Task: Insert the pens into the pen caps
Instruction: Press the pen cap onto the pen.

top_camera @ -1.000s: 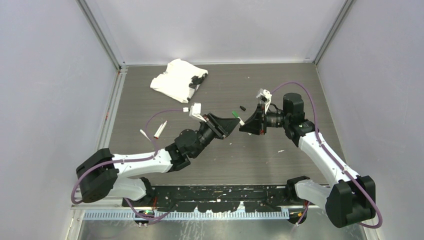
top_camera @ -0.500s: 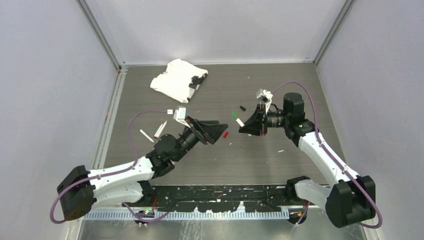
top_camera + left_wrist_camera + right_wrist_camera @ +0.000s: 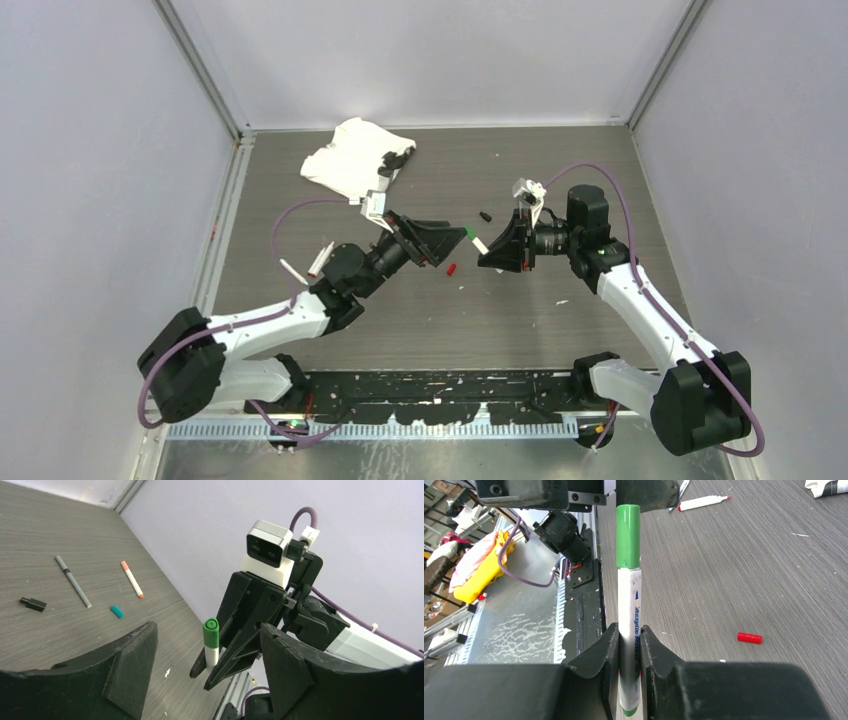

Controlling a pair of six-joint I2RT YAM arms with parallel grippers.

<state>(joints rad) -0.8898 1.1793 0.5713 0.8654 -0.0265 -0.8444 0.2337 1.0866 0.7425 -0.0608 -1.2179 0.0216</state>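
Observation:
My right gripper [image 3: 629, 630] is shut on a white pen [image 3: 628, 605] that wears a green cap [image 3: 628, 535] and points toward the left arm. In the top view that capped pen [image 3: 474, 239] sticks out of the right gripper [image 3: 487, 252] above the table's middle. My left gripper [image 3: 452, 245] is open just left of it, and its jaws frame the green cap [image 3: 211, 631] without touching. A red cap [image 3: 451, 268] lies below the two grippers. A black cap [image 3: 485, 215], a teal cap [image 3: 116, 611], a dark grey pen [image 3: 73, 581] and an orange-tipped pen [image 3: 132, 579] rest on the table.
A crumpled white cloth [image 3: 350, 160] lies at the back left. Two more white pens [image 3: 320, 258] lie on the left side, one red-tipped [image 3: 701, 502]. Small white flecks [image 3: 561, 302] dot the wood-grain table [image 3: 520, 330]. Grey walls close in the table on three sides.
The left gripper opened, let go of the green cap now on the pen, and drew back left. The red cap came into sight. The right arm stayed still.

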